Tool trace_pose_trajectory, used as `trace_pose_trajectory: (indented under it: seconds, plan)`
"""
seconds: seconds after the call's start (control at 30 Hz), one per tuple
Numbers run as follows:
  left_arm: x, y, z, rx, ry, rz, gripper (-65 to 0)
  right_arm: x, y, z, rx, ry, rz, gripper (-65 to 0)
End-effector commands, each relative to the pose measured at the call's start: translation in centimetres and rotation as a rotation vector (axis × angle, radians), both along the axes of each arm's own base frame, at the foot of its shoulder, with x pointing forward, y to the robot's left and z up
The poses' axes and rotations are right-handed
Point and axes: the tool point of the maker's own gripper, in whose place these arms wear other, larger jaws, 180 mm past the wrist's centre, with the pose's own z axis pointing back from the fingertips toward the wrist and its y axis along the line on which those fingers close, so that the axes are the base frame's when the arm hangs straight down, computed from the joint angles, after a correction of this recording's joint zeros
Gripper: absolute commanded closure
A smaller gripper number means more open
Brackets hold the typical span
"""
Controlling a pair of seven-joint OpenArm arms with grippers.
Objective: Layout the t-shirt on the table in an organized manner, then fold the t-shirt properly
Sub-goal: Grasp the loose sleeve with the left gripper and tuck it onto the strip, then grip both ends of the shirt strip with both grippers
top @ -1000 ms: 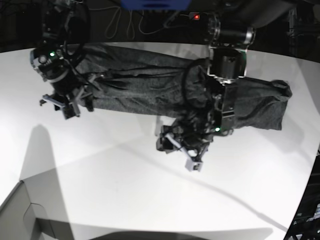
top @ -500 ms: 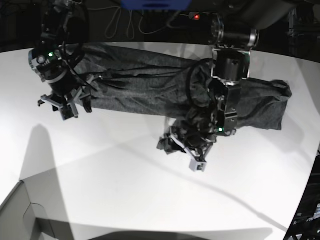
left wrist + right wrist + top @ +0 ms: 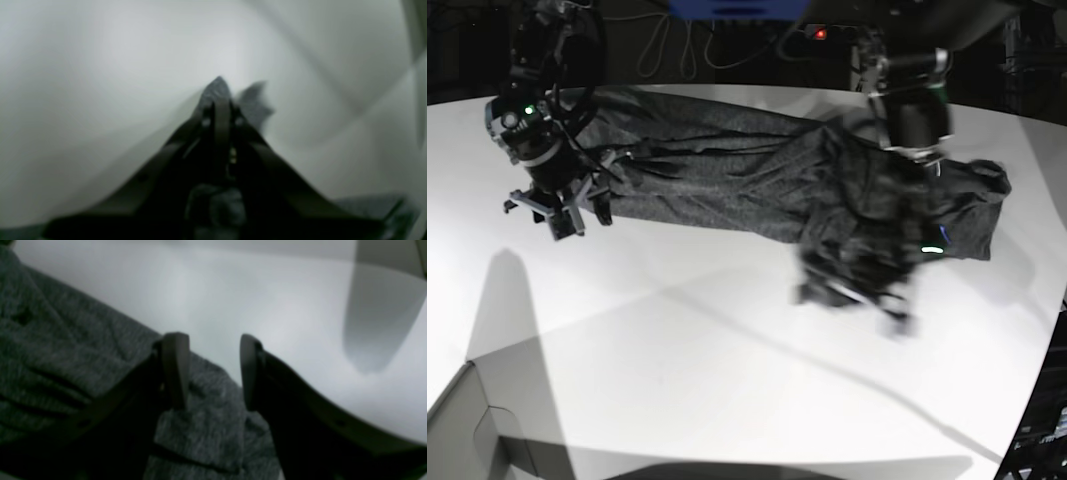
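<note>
Base view: the dark charcoal t-shirt (image 3: pixel 757 170) lies as a long crumpled band across the far part of the white table (image 3: pixel 677 370), running from the right gripper (image 3: pixel 557 215) on this view's left to the rim on its right. The left gripper (image 3: pixel 889 308) (blurred in this view) sits at the shirt's near edge, where the cloth bunches in a dark lump. Left wrist view: the jaws are pressed together on a small peak of grey fabric — a second tuft shows just beside it. Right wrist view: the right gripper's fingers (image 3: pixel 175 366) stand apart over the shirt's edge, with cloth and bare table between them — nothing clamped. A grey box corner (image 3: pixel 467 430) occupies the near left.
</note>
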Motion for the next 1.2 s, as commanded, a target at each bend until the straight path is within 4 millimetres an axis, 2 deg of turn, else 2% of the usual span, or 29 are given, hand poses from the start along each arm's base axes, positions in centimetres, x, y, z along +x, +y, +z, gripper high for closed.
trace_pose_trajectory:
  seconds: [0.0, 0.1, 0.17, 0.23, 0.37, 0.43, 0.53, 0.83, 0.93, 1.03, 1.17]
  plan:
    - [1.8, 1.6, 4.3, -0.018, -0.12, 0.034, -0.1, 0.7, 0.1, 1.3, 0.009, -0.053, 0.006, -25.5]
    - [0.7, 7.0, 8.2, -0.006, -0.194, 0.129, -0.1, 0.7, -0.1, 1.4, 0.009, -0.054, 0.002, -25.5]
    - [-0.9, 10.2, 9.6, 0.004, -0.213, 0.185, -0.1, 0.7, -0.1, 1.4, 0.009, -0.054, 0.002, -25.6]
    - [-2.6, 13.0, 10.3, 0.003, -0.219, 0.243, -0.1, 0.8, 0.0, 1.4, 0.009, -0.057, 0.004, -25.8]
    - [-6.1, 16.9, 9.2, -0.015, -0.195, 0.333, -0.1, 0.9, 0.0, 1.4, 0.01, -0.057, 0.005, -25.8]
    - [-7.5, 17.9, 8.3, -0.02, -0.174, 0.36, -0.1, 0.9, 0.1, 1.4, 0.011, -0.057, 0.006, -25.7]
    - [-9.0, 18.4, 6.8, -0.007, -0.134, 0.373, -0.1, 0.8, 0.1, 1.3, 0.011, -0.054, 0.006, -25.7]
    - [-10.7, 20.6, 6.2, 0.031, -0.162, 0.46, -0.1, 0.5, -0.4, 1.1, 0.0, -0.044, -0.002, -25.8]
    - [-10.9, 20.8, 5.3, 0.015, -0.143, 0.468, -0.1, -0.4, -1.5, 0.6, -0.013, -0.022, -0.025, -25.8]
    - [-11.6, 22.0, 4.6, -0.008, -0.129, 0.516, -0.1, -0.9, -2.3, 0.4, -0.018, -0.016, -0.049, -25.9]
    - [-12.2, 22.2, 1.9, -0.054, -0.062, 0.538, -0.5, -1.9, -4.4, 0.1, -0.032, 0.002, -0.106, -26.0]
